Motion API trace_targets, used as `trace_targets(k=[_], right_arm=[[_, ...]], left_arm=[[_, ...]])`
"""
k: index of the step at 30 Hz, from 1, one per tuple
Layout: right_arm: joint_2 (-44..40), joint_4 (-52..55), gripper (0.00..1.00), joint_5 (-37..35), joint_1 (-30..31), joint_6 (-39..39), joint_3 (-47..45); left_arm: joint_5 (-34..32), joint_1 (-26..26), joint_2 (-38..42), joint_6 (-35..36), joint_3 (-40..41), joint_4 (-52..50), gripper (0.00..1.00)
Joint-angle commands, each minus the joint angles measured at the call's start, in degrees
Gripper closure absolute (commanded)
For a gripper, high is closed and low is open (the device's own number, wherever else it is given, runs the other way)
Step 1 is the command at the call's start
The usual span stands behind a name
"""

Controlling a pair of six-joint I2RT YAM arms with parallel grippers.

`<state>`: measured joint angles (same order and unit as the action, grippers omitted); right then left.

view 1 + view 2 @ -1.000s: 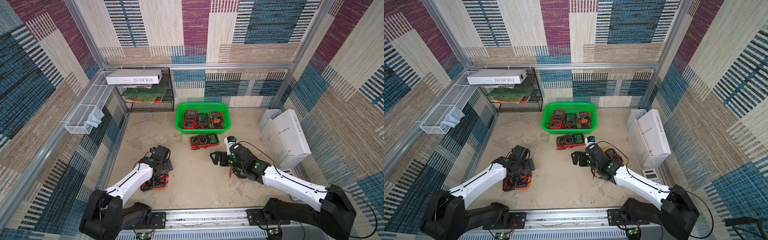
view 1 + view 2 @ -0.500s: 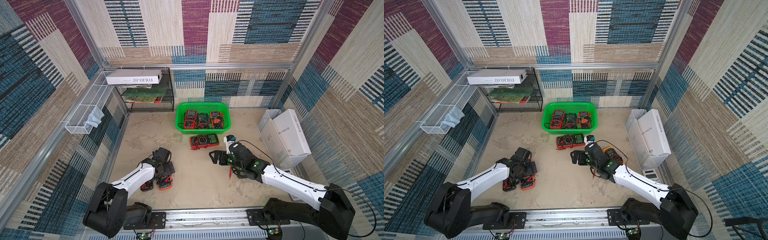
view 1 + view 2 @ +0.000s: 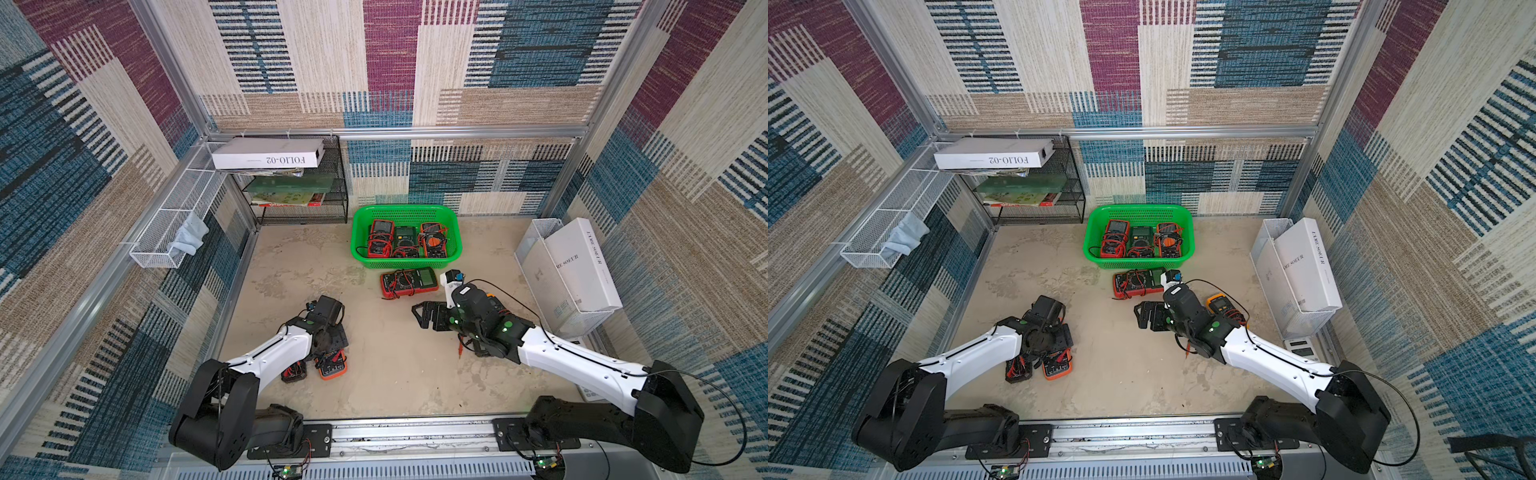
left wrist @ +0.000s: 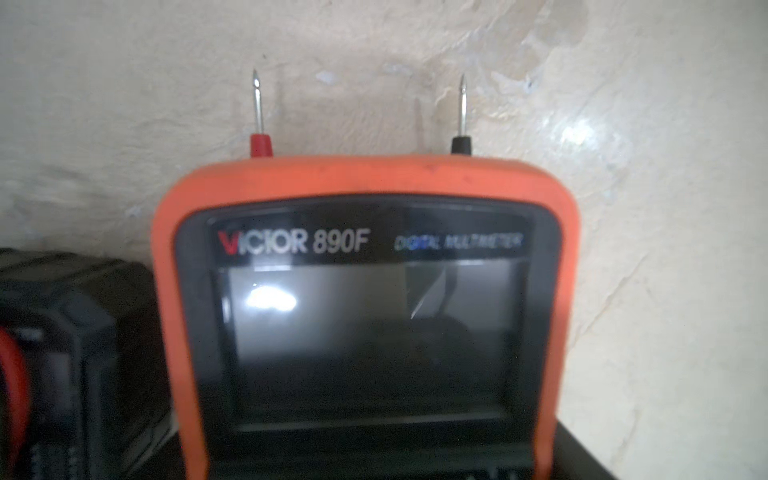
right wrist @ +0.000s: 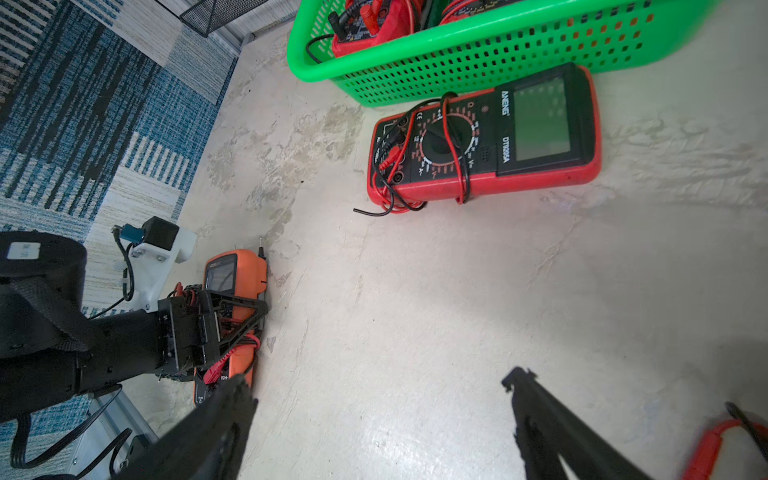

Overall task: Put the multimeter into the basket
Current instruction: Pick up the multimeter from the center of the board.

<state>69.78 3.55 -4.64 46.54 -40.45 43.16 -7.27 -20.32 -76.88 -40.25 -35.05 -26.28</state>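
The green basket [image 3: 405, 208] [image 3: 1140, 207] [image 5: 457, 50] stands at the back with three multimeters inside. An orange multimeter [image 3: 332, 368] [image 3: 1057, 363] [image 4: 374, 291] [image 5: 237, 270] lies flat at the front left. My left gripper [image 3: 330, 347] [image 3: 1054, 345] [image 5: 232, 320] is down on it, fingers straddling its body; whether they press is hidden. A red multimeter [image 3: 409, 281] [image 3: 1138, 282] [image 5: 482, 141] lies just in front of the basket. My right gripper [image 3: 428, 316] [image 3: 1148, 316] [image 5: 374, 399] hovers open over bare floor, short of the red one.
A dark multimeter [image 3: 294, 371] [image 4: 62, 353] lies against the orange one. A yellow multimeter [image 3: 1221, 305] and a red probe [image 3: 460, 351] lie by my right arm. A black mesh rack [image 3: 299, 195], white wire tray [image 3: 174, 232] and white box [image 3: 577, 266] line the walls.
My left arm has sunk lower onto the orange multimeter and its jaws have narrowed around it. The right arm has hardly moved.
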Motion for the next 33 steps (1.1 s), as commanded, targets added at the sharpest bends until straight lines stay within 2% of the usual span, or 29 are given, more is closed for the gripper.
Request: trace_targets(k=[1, 14, 24, 33], right_arm=[[0.4, -0.4, 0.00, -0.4, 0.6, -0.3, 0.8], [5.5, -1.3, 0.00, 0.8, 1.8, -0.5, 4.9], [4.6, 0.5, 0.00, -0.8, 1.7, 0.4, 10.5], [3.2, 4.8, 0.00, -1.6, -1.3, 3.0, 17.1]], left_arm=[[7.8, -0.5, -0.2, -0.9, 0.2, 3.6, 0.36], [7.6, -0.5, 5.1, 3.5, -4.9, -1.3, 0.98], [7.3, -0.7, 6.1, 8.7, -13.8, -5.4, 1.00], [7.7, -1.1, 3.0, 12.1, -28.4, -8.6, 1.00]])
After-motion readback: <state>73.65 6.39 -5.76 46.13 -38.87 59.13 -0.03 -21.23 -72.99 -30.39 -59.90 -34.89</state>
